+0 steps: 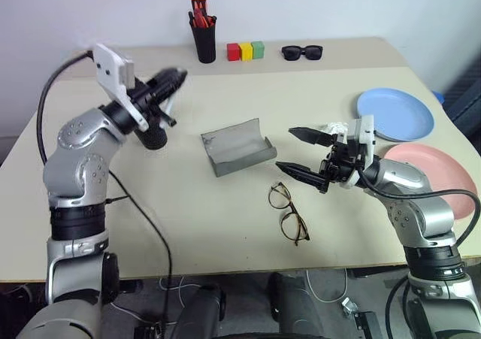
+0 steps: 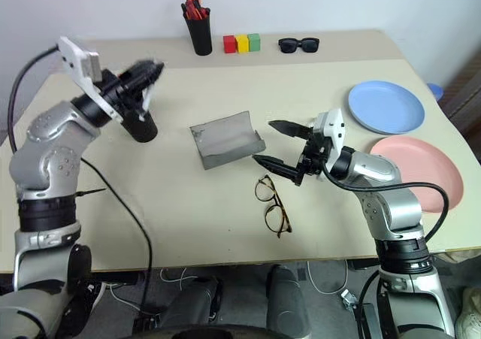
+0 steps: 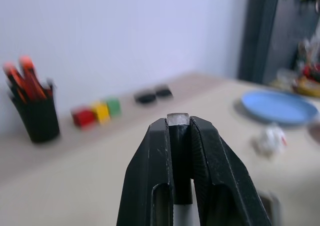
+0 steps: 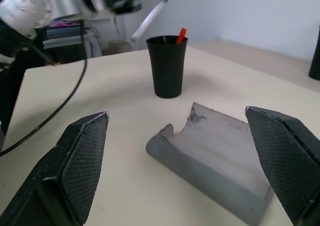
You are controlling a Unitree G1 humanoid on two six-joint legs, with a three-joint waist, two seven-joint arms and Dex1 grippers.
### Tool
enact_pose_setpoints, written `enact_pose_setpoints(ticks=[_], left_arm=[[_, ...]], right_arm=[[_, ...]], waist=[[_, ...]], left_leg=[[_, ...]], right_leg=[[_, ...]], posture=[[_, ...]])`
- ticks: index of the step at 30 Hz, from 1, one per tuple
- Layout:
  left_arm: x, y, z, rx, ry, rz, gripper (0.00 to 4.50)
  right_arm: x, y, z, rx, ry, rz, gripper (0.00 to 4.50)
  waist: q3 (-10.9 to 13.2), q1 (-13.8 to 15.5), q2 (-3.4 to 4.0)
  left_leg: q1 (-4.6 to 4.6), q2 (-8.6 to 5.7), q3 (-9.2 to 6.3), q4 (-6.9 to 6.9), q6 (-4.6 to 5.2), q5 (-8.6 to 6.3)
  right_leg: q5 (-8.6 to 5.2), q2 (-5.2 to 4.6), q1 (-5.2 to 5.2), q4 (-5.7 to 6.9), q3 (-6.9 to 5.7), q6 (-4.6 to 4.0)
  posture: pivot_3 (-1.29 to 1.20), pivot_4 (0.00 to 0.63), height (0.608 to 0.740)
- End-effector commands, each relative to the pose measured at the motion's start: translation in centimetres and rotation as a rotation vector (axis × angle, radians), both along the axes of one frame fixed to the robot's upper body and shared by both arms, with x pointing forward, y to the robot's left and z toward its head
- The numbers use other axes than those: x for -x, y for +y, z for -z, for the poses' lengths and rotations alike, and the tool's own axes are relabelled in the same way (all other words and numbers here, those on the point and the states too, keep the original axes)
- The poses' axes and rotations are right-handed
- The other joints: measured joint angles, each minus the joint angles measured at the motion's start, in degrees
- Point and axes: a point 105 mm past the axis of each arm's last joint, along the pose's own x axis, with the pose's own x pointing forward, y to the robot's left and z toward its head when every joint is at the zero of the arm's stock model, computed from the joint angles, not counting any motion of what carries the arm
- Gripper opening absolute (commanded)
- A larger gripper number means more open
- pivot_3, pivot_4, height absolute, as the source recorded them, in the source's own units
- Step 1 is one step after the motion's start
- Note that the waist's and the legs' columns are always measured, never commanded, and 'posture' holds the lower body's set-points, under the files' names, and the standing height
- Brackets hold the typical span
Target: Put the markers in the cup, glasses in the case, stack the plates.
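Above the black cup [image 4: 167,65] at the desk's [image 1: 225,226] far left, the left gripper [image 3: 178,131] has its fingers clenched on the white marker [image 4: 150,16]; a red-capped marker [image 4: 181,34] stands in the cup. Mid-desk, the right gripper [image 1: 307,152], fingers spread and released, hovers between the open case [image 1: 237,147] and the glasses [image 1: 288,211].

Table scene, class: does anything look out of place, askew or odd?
Yes: a crumpled white scrap lies near the blue plate, looking like stray litter. The glasses lie outside the open case.
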Motion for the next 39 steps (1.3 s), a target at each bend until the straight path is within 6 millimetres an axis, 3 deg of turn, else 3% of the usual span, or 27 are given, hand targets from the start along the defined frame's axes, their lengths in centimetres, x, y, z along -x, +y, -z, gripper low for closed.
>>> enact_pose_setpoints(ticks=[1,4,8,14,21,24,30,34,36,39], left_arm=[[-0.7,3.5,-3.6,0.058,-0.195,-0.198,0.06],[-1.8,6.1,-4.2,0.108,-0.242,-0.319,0.06],[-2.5,7.5,-3.3,0.091,-0.295,-0.411,0.06],[-4.3,6.7,0.6,0.109,-0.234,-0.393,0.06],[-5.0,6.6,2.8,0.115,-0.185,-0.398,0.06],[-5.1,6.5,3.2,0.112,-0.181,-0.387,1.27],[-4.6,6.0,2.3,0.104,-0.215,-0.348,4.39],[-3.8,5.1,0.6,0.111,-0.237,-0.267,4.46],[-3.2,2.5,0.2,0.100,-0.194,-0.094,4.46],[-1.7,-2.4,1.5,0.038,-0.036,0.198,4.46]], right_arm=[[0.4,0.6,-1.2,-0.010,-0.056,-0.020,4.50],[0.4,0.5,-1.1,0.000,-0.058,-0.009,4.50],[0.4,0.4,-0.9,0.006,-0.060,0.002,4.50],[0.3,0.3,-0.9,0.019,-0.068,0.017,4.50],[0.3,0.3,-0.9,0.027,-0.073,0.026,4.50],[0.2,0.2,-0.8,0.030,-0.076,0.031,4.50],[0.1,0.3,-0.8,0.029,-0.079,0.036,4.50],[-0.1,0.2,-0.8,0.028,-0.081,0.044,4.50],[-0.2,0.0,-1.0,0.020,-0.081,0.052,4.50],[-0.4,-0.2,-0.9,0.023,-0.083,0.057,4.50]], waist=[[0.00,0.05,0.00],[0.00,0.08,0.00],[0.00,-0.02,0.00],[-0.01,0.15,-0.02],[-0.01,-0.20,-0.02],[-0.01,-0.12,-0.02],[-0.01,-0.10,-0.03],[-0.01,-0.12,-0.03],[-0.01,-0.19,-0.03],[-0.01,-0.14,-0.02]], left_leg=[[-0.01,-0.01,0.01,0.02,0.00,0.00],[-0.03,-0.02,0.01,0.02,0.00,0.00],[-0.01,-0.02,0.02,0.02,-0.08,0.04],[-0.07,-0.04,-0.01,0.09,0.00,0.01],[-0.05,-0.04,0.00,0.06,0.01,0.00],[-0.06,-0.04,0.00,0.07,0.01,0.00],[-0.06,-0.05,0.00,0.08,0.01,0.00],[-0.06,-0.04,-0.01,0.08,0.01,0.00],[-0.07,-0.04,-0.01,0.08,0.01,0.00],[-0.06,-0.04,-0.03,0.09,0.01,0.00]], right_leg=[[0.00,0.00,0.00,0.00,0.00,0.00],[0.01,-0.01,0.00,-0.04,0.00,0.01],[0.02,-0.01,0.00,-0.03,0.00,0.03],[0.07,-0.01,0.00,-0.04,0.00,0.09],[0.09,0.00,0.00,-0.02,0.00,0.10],[0.10,-0.01,0.00,-0.02,0.00,0.10],[0.10,-0.01,0.00,-0.01,0.00,0.10],[0.10,-0.01,0.00,-0.01,0.00,0.10],[0.10,-0.01,0.00,-0.01,0.00,0.10],[0.10,-0.01,0.00,0.03,0.01,0.10]], posture=[[0.00,0.150,0.740],[0.00,0.150,0.740],[0.00,0.150,0.740],[0.00,0.150,0.740],[0.00,0.150,0.740],[0.00,0.150,0.740],[0.00,0.150,0.740],[0.00,0.150,0.740],[0.00,0.150,0.740],[0.00,0.150,0.740]])
